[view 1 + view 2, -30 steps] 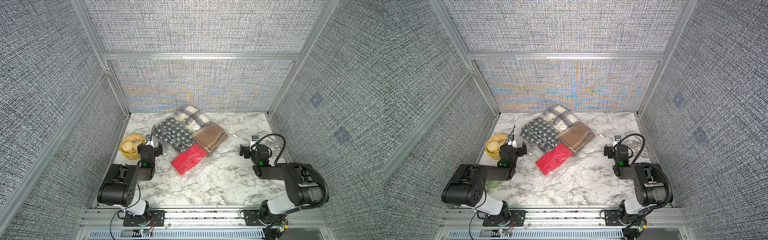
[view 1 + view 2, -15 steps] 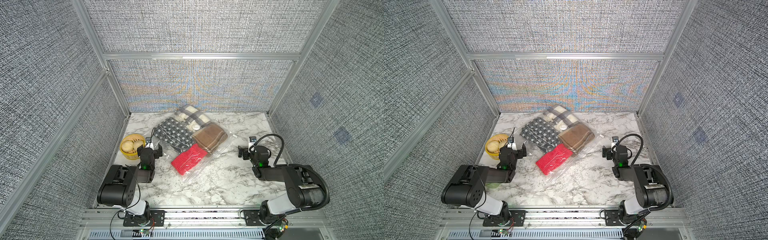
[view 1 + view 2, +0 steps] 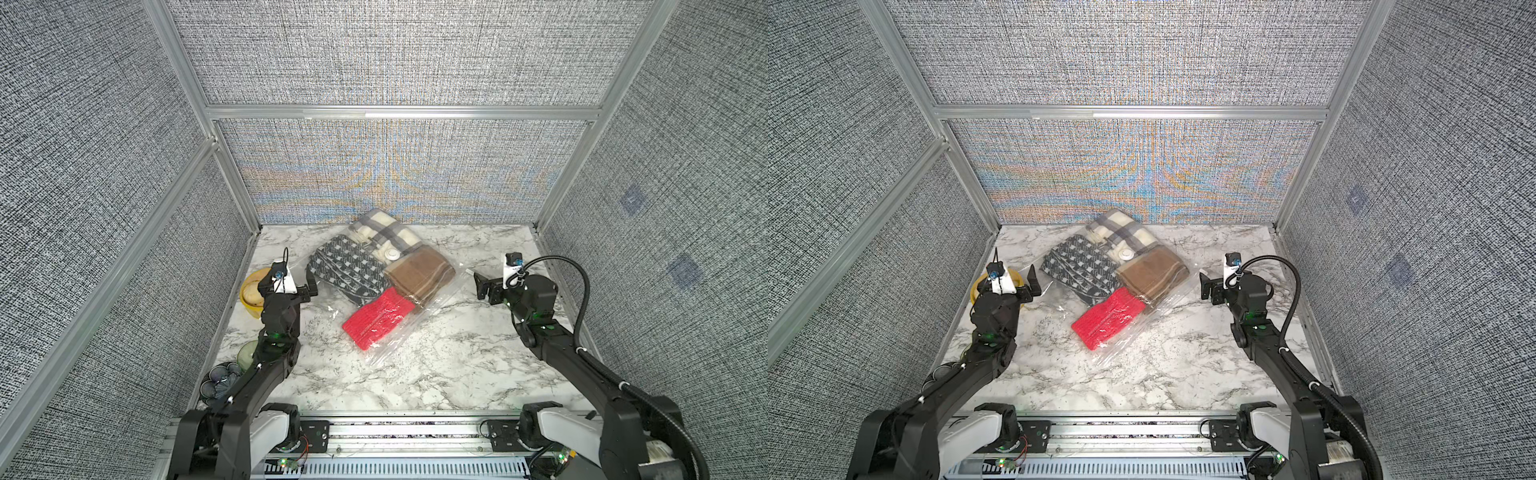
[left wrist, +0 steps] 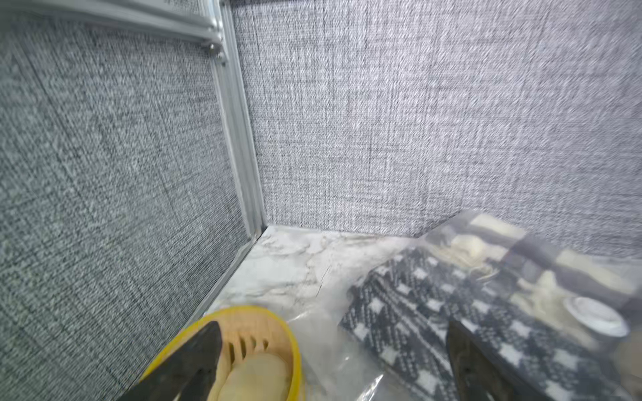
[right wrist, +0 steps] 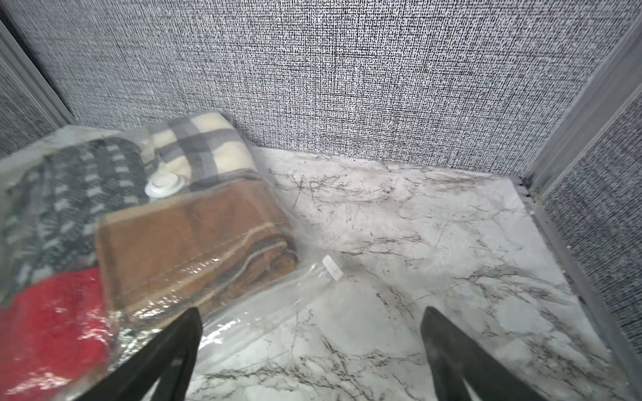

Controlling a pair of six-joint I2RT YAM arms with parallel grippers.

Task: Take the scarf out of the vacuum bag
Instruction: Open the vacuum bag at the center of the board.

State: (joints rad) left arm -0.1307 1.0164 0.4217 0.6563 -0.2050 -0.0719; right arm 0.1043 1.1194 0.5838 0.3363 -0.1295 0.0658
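Flanking vacuum bag (image 3: 384,286) edges, marble tabletop (image 3: 440,374)

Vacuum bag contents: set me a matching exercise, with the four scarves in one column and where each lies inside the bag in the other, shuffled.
Scarves:
1. red knit scarf
2. cream-and-grey plaid scarf
3. brown striped scarf
4. black-and-white patterned scarf

Places in the vacuum bag:
A. end nearest the back wall
B. side toward the right gripper
C. end farthest from that wall
D. side toward the left gripper

Pairs: 1-C, 2-A, 3-B, 4-D.
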